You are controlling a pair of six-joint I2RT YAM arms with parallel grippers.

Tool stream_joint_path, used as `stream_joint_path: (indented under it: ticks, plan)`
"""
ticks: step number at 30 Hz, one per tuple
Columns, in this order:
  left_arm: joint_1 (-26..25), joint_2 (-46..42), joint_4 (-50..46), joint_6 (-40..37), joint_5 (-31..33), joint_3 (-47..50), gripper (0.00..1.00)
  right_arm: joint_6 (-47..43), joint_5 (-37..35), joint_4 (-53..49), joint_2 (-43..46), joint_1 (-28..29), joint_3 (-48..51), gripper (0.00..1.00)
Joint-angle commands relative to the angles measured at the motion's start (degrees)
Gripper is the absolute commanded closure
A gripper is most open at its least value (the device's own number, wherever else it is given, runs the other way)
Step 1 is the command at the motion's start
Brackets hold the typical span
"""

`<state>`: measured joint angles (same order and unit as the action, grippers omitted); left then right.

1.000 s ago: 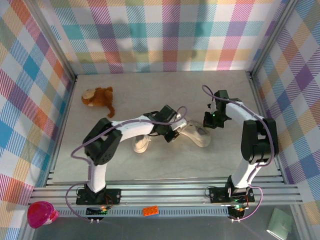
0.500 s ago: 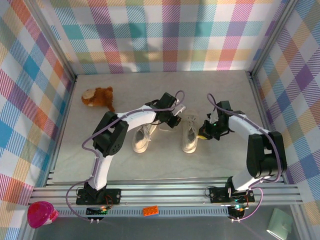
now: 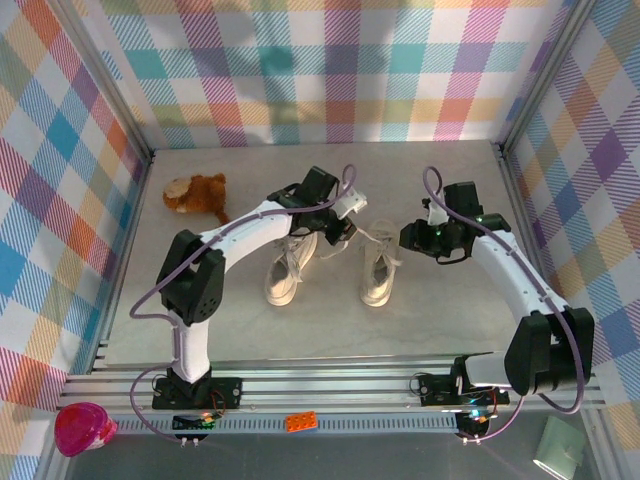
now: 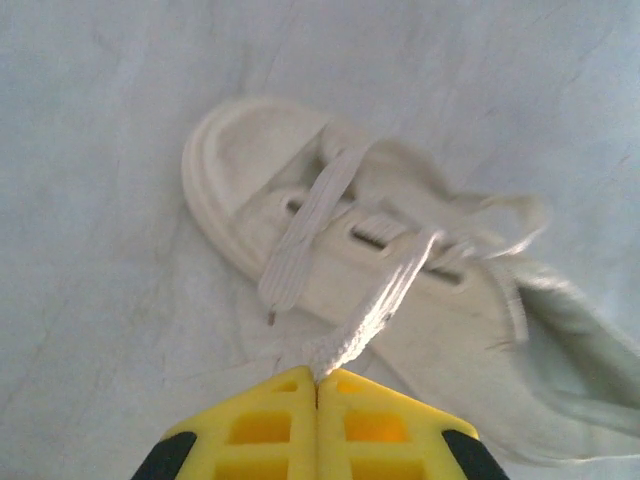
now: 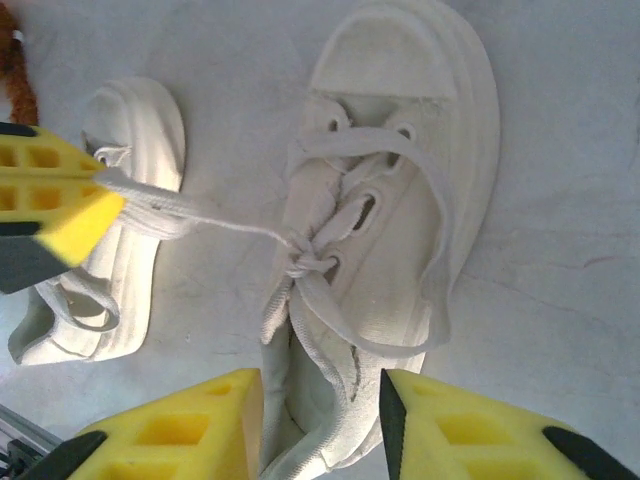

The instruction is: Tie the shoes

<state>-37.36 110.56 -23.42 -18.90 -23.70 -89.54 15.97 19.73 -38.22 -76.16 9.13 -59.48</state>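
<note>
Top external view: the pale grey tabletop (image 3: 460, 190) carries a pair of cream canvas low-top shoes (image 3: 283, 272) side by side at its middle, and a brown plush toy (image 3: 195, 193) toward the far left corner. The left gripper (image 3: 338, 228), between the shoes' far ends, is clenched on a white lace (image 4: 375, 300) of the right-hand shoe (image 5: 400, 200). The right gripper (image 5: 320, 385) is released, its fingers in the air just right of that shoe's toe half.

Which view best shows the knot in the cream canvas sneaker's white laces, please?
Right wrist view: the white lace knot is sharp and central. The top view shows it tiny; the left wrist view blurs it.
</note>
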Motion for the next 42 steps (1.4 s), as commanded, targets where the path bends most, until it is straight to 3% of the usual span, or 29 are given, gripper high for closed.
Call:
stream_joint_path:
  ticks: [1, 5, 9, 13, 18, 26, 32, 36, 40, 42]
  plan:
    - [-0.6, -1.8, 2.0, 0.2, -4.4, -1.1, 1.0, -5.0, -0.2, 0.7, 0.1, 0.0, -0.9, 0.57]
    - [-1.6, -1.4, 5.5, 2.0, -7.3, -2.1, 1.0, -7.4, 5.8, 4.5, -0.8, 0.0, -0.7, 0.49]
    - [-2.0, 0.4, 8.8, 5.9, -10.6, -3.9, 1.0, -9.7, 11.9, 16.5, 0.7, 0.0, 5.1, 0.44]
    - [-2.1, 1.4, 13.5, 10.6, -13.7, -3.8, 1.0, -11.4, 11.9, 23.1, 0.6, 0.0, 7.8, 0.47]
    - [-2.9, 2.3, 14.2, 10.8, -14.0, -4.0, 1.0, -6.5, -1.9, 15.5, -2.9, -0.7, 3.3, 0.48]
    - [-3.4, 0.9, 19.7, 10.4, -15.0, -0.4, 1.0, -6.4, 0.2, 6.0, -14.5, -1.8, -3.6, 0.44]
    - [-3.6, 0.5, 19.9, 9.9, -14.7, 0.2, 1.0, -5.1, 5.0, 6.6, -22.8, -1.8, -5.8, 0.44]
    - [-3.6, 0.4, 19.6, 9.5, -14.5, 0.5, 1.0, -5.8, 5.9, 6.1, -26.1, -1.8, -7.8, 0.51]
    - [-3.6, 0.6, 19.2, 9.1, -14.7, 0.4, 1.0, -6.7, 3.0, 6.3, -24.7, -1.8, -8.3, 0.78]
    - [-3.6, 0.6, 18.9, 8.7, -14.8, 0.4, 1.0, -7.5, 1.7, 7.0, -22.3, -1.8, -8.4, 0.82]
